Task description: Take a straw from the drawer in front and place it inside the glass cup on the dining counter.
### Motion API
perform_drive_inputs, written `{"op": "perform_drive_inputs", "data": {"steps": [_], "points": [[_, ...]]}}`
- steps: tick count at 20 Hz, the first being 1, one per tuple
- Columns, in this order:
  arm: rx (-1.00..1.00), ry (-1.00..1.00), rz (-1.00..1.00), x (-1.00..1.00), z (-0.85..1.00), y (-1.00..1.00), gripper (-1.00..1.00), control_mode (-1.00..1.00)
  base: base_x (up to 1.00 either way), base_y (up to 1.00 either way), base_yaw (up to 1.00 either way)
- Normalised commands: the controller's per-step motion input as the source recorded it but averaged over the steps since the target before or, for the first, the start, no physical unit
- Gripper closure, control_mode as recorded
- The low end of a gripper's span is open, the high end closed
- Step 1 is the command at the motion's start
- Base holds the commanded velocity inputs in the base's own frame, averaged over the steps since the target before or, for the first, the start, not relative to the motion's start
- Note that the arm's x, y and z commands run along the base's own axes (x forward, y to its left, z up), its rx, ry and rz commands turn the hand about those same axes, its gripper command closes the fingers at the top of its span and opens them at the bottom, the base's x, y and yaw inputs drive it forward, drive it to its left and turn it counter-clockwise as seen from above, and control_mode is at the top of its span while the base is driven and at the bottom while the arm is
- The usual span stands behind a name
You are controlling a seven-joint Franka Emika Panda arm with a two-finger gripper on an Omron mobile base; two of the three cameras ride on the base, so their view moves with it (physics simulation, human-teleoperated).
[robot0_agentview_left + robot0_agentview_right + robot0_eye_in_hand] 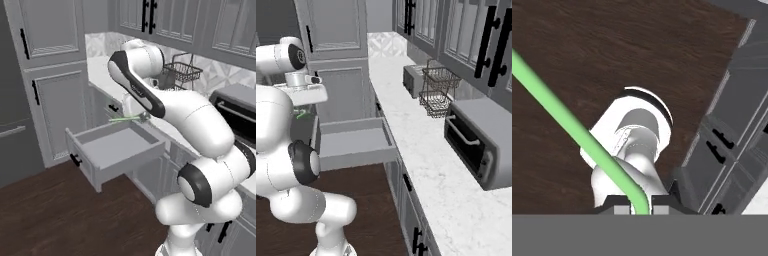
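in the left base view: long white marble-look worktop (102,75) running from 11 o'clock to 4 o'clock, carrying a black wire basket (181,72) at 1 o'clock and a dark grey toaster oven (240,112) at 3 o'clock. below it, the shallow wide grey drawer (116,150) with short black bar handle, pulled fully open at about 8 o'clock of centre, its floor looking bare. dark brown wood-plank floor (50,215) at 7 o'clock.

just above the drawer's far edge, near frame centre: the two-finger gripper (144,117) closed tight on the very thin bright green straw (125,119), which sticks out roughly level toward 9 o'clock, clear of the drawer box. in the hand view, the same straw (572,127) running from 10 o'clock down to the pinched fingertips at 6 o'clock, bent tip right at the jaws, held near that bent end with the long part free. in the right base view, a glimpse of green (303,115) at 9 o'clock beside the arm.

judged step: straw picked and lifted out; carrying phase in hand. glass cup and dining counter unlocated here. next move probably calls for lifting clear, turning the base toward the dining counter, keeping the pinch firm, then tipping the straw upright over the cup's mouth before release.
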Motion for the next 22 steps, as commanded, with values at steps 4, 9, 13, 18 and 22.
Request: {"op": "perform_drive_inputs", "data": {"steps": [4, 9, 13, 18, 22], "points": [[0.0, 0.0, 0.0, 0.0, 0.0, 0.0, 1.0, 1.0, -0.13, 0.36, 0.95], [0.0, 0.0, 0.0, 0.0, 0.0, 0.0, 1.0, 1.0, -0.15, 0.26, 0.97], [0.0, 0.0, 0.0, 0.0, 0.0, 0.0, 1.0, 1.0, -0.17, 0.16, 0.92], [0.0, 0.0, 0.0, 0.0, 0.0, 0.0, 1.0, 1.0, -0.05, 0.23, 0.85], [0.0, 0.0, 0.0, 0.0, 0.0, 0.0, 1.0, 1.0, -0.06, 0.39, 0.82]]}}
